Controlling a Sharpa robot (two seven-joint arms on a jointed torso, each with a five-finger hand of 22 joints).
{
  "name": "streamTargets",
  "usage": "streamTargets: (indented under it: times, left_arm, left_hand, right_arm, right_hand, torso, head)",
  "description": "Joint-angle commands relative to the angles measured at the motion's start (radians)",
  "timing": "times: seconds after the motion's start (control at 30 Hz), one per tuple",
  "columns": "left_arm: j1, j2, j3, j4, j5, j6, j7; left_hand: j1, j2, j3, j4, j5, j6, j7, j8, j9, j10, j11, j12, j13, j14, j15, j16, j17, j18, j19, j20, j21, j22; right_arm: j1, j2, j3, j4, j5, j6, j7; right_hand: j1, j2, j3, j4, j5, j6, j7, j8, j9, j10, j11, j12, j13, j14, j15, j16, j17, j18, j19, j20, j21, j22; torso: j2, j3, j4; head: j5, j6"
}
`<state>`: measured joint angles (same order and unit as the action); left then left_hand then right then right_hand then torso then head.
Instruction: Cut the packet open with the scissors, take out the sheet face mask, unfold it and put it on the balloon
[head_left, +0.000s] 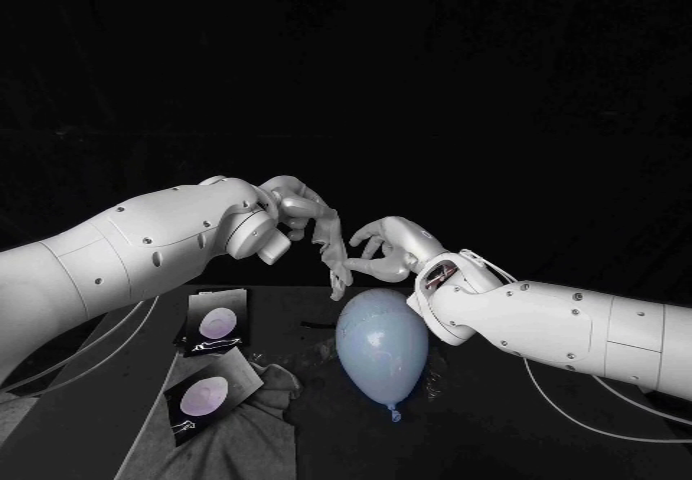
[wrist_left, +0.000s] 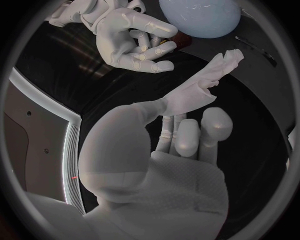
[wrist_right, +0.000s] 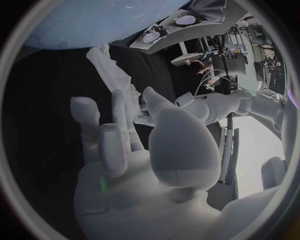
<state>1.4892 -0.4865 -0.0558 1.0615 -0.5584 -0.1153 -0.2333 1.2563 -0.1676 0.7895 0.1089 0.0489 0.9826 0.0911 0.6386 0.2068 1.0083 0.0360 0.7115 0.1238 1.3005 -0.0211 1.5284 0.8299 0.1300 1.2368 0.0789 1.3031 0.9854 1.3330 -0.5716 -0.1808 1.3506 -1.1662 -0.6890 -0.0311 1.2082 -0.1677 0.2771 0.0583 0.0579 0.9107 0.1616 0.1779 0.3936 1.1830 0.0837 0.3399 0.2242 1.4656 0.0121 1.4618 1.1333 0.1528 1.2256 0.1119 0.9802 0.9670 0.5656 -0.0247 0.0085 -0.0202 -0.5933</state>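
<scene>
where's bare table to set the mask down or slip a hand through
Free: the black table right of the balloon, near the right forearm, and a narrow strip between balloon and the two packets. Crowded: the left side, with packets and grey cloth, and above the balloon, where the left robot hand and right robot hand meet by the mask.

Balloon (head_left: 382, 345) on table (head_left: 490, 400), mid-scene, knot toward 6 o'clock. Far packet (head_left: 216, 322) on table at balloon's 9 o'clock. Near packet (head_left: 206, 397) at balloon's 8 o'clock, on cloth (head_left: 238, 440). Left hand (head_left: 296, 215) above table at balloon's 11 o'clock. Right hand (head_left: 387, 248) at 12, just beside left hand. Sheet mask (head_left: 340, 272) hangs from left hand, lower end just over balloon's top.
</scene>
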Motion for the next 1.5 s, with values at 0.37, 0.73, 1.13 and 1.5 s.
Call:
streamTargets:
  times: [0.37, 0.73, 1.13, 1.5]
  left_arm:
    - [0.003, 0.005, 0.002, 0.009, 0.044, -0.032, -0.017]
    - [0.003, 0.009, 0.002, 0.019, 0.056, -0.036, -0.023]
    - [0.004, 0.007, 0.002, 0.042, 0.067, -0.037, -0.029]
    - [0.004, 0.002, 0.003, 0.045, 0.070, -0.044, -0.033]
  left_hand:
    - [-0.014, 0.002, 0.012, -0.004, 0.003, 0.039, -0.028, 0.017, 0.123, 0.009, -0.003, -0.006, 0.003, 0.003, -0.005, -0.004, 0.001, -0.017, 0.004, -0.005, 0.001, 0.002]
    - [-0.017, 0.001, 0.018, -0.006, 0.003, 0.040, -0.028, 0.016, 0.125, 0.010, -0.003, -0.006, 0.004, 0.005, -0.005, -0.005, 0.006, -0.017, 0.004, -0.005, 0.001, 0.002]
    - [-0.021, 0.000, 0.024, -0.009, 0.003, 0.042, -0.028, 0.015, 0.127, 0.011, -0.004, -0.007, 0.005, 0.006, -0.006, -0.005, 0.006, -0.017, 0.004, -0.005, 0.001, 0.002]
    - [-0.027, -0.001, 0.034, -0.015, 0.003, 0.046, -0.028, 0.014, 0.131, 0.014, -0.005, -0.007, 0.008, 0.009, -0.007, -0.005, 0.012, -0.016, 0.003, -0.006, 0.001, 0.001]
  right_arm:
    - [-0.014, 0.071, 0.002, -0.065, -0.084, 0.069, -0.130]
    - [-0.023, 0.123, 0.002, -0.109, -0.103, 0.066, -0.149]
    - [-0.029, 0.158, 0.004, -0.150, -0.140, 0.055, -0.184]
    - [-0.030, 0.149, 0.005, -0.155, -0.166, 0.026, -0.225]
  right_hand:
    - [0.059, 0.014, -0.099, 0.102, 0.000, 0.011, -0.016, 0.036, -0.024, -0.119, -0.020, 0.462, 0.425, 0.045, -0.021, 0.032, 0.093, -0.031, 0.054, -0.016, 0.100, 0.121]
    - [0.078, 0.023, -0.133, 0.132, 0.000, 0.003, -0.013, 0.047, -0.031, -0.061, -0.017, 0.653, 0.635, 0.059, -0.017, 0.057, 0.177, -0.039, 0.072, -0.013, 0.136, 0.164]
    - [0.078, 0.024, -0.169, 0.159, -0.004, -0.015, -0.006, 0.048, -0.038, -0.052, -0.009, 0.715, 0.707, 0.063, -0.010, 0.065, 0.206, -0.039, 0.069, -0.007, 0.138, 0.172]
    - [0.086, 0.030, -0.218, 0.200, -0.005, 0.016, -0.018, 0.095, -0.027, -0.006, -0.018, 0.807, 0.810, 0.066, -0.016, 0.071, 0.231, -0.040, 0.073, -0.009, 0.149, 0.188]
  torso:
    - [0.000, -0.0002, -0.0001]
    - [0.000, 0.0000, -0.0010]
    - [0.000, -0.0004, -0.0005]
    - [-0.001, 0.0007, -0.0004]
  head:
    - [-0.003, 0.001]
    - [-0.001, 0.001]
    - [-0.001, 0.002]
    - [0.001, 0.002]
